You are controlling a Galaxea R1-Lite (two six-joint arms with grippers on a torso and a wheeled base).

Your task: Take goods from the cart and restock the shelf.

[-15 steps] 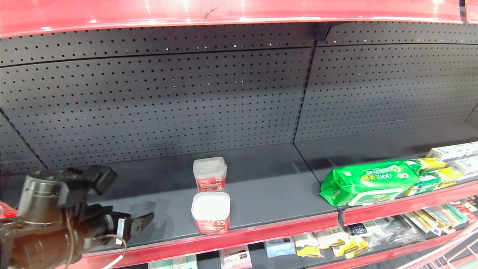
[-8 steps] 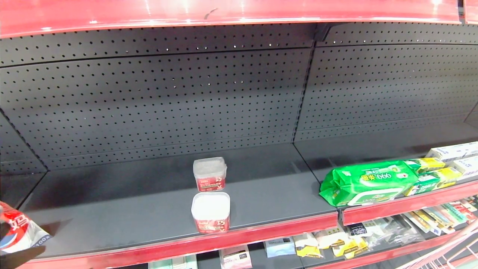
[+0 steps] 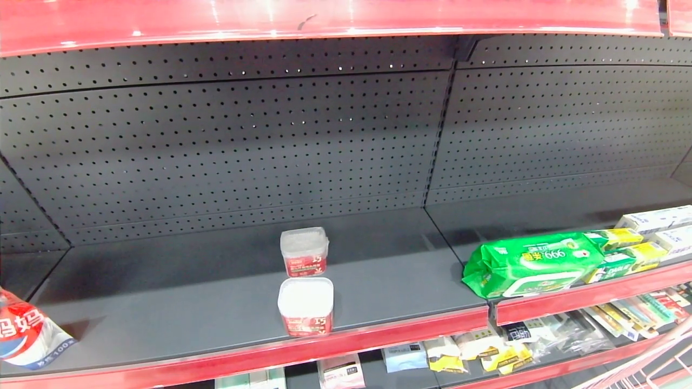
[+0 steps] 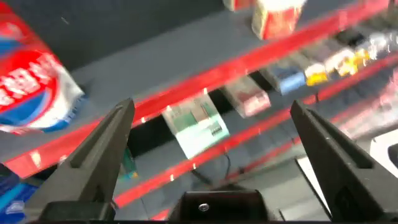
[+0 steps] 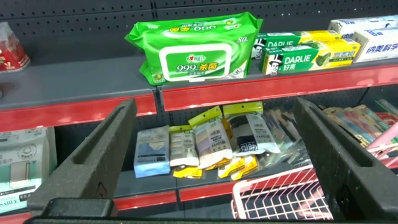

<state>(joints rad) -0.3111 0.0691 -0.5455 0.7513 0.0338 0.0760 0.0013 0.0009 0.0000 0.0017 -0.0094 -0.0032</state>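
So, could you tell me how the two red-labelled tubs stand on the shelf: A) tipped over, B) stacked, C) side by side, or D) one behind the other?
D: the front tub stands near the lip of the shelf, the rear tub upright directly behind it.

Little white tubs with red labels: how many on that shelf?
2. The front tub stands at the shelf edge; the rear tub stands just behind it. None looks hidden.

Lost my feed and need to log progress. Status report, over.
Left gripper open, empty; right gripper open, empty. Red-and-white bag lying on shelf, left end. Nothing in the way; tubs stand mid-shelf.
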